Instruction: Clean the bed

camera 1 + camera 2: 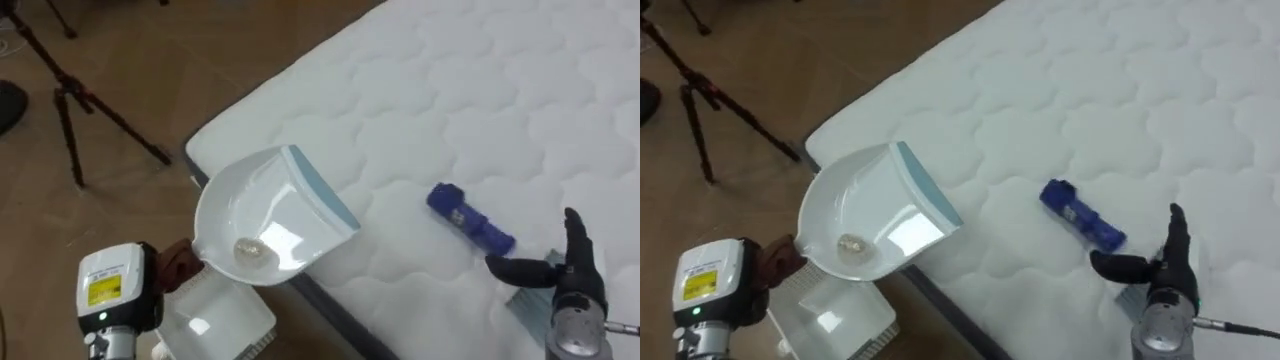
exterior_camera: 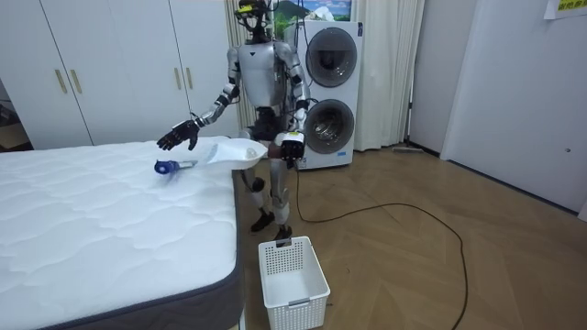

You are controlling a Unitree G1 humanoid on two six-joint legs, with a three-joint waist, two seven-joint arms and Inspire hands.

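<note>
The quilted white mattress [image 1: 480, 90] fills the upper right, with a slatted plastic basket [image 1: 215, 320] at lower left. The left hand [image 1: 175, 265] grips a glossy white dustpan [image 1: 265, 215] holding a crumpled scrap [image 1: 248, 250], so tipping it into the basket looks next. The right hand [image 1: 572, 262] spreads open beside a blue cylinder [image 1: 470, 222]

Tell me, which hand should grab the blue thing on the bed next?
Right, probably. The right hand is open and close beside the blue thing on the mattress. The left hand is busy holding the white dustpan at the mattress edge.
</note>
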